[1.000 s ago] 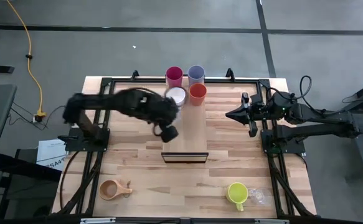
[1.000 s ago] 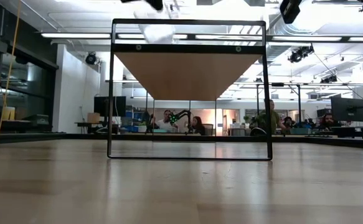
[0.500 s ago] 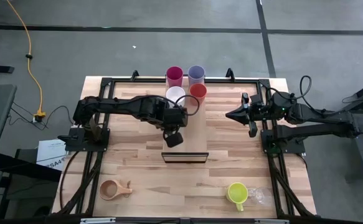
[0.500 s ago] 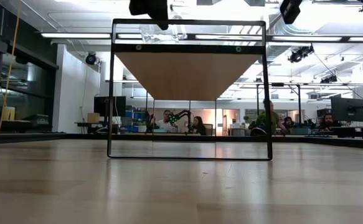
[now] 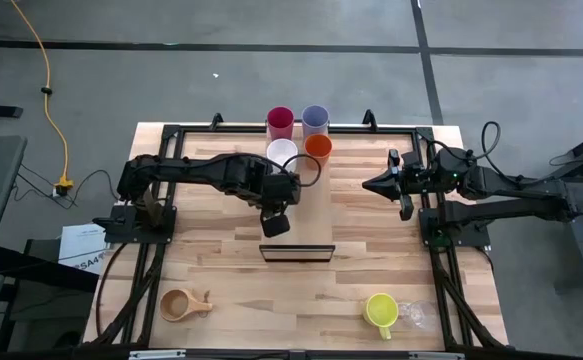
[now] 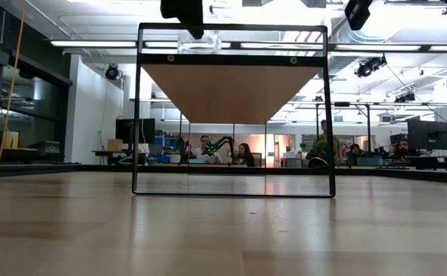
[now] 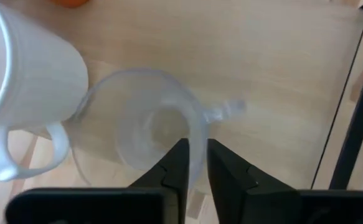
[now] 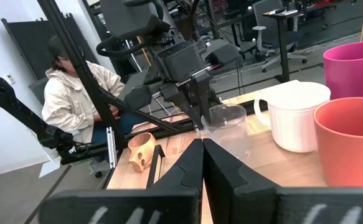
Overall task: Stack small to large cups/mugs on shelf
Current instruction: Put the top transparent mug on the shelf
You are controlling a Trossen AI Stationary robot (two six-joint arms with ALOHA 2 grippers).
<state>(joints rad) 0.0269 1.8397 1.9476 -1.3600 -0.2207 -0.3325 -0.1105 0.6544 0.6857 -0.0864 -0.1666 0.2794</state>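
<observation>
A clear glass with a handle (image 7: 144, 130) stands on the light-wood shelf (image 5: 306, 215) right beside the white mug (image 7: 25, 68). It also shows in the right wrist view (image 8: 228, 134) and the low view (image 6: 202, 42). My left gripper (image 5: 276, 218) is above it, opening at its rim. The red (image 5: 280, 122), lavender (image 5: 315, 119) and orange (image 5: 318, 148) tumblers stand at the shelf's far end. My right gripper (image 5: 368, 183) is shut and empty, right of the shelf. My left gripper is letting go of the clear glass's rim (image 7: 197, 134), one finger inside the glass and one (image 7: 221, 174) outside. The fingers come from above, pointing down. The glass is upright, with its base on the shelf.
A brown wooden handled cup (image 5: 183, 304) lies near the table's front left. A yellow mug (image 5: 381, 310) and a second clear glass (image 5: 411, 317) are at the front right. The shelf's black frame (image 6: 327, 115) stands on the table. People sit in the room behind.
My left gripper has come down a little with the clear glass, which now stands on the shelf beside the white mug. It then began to open, letting go of the rim.
</observation>
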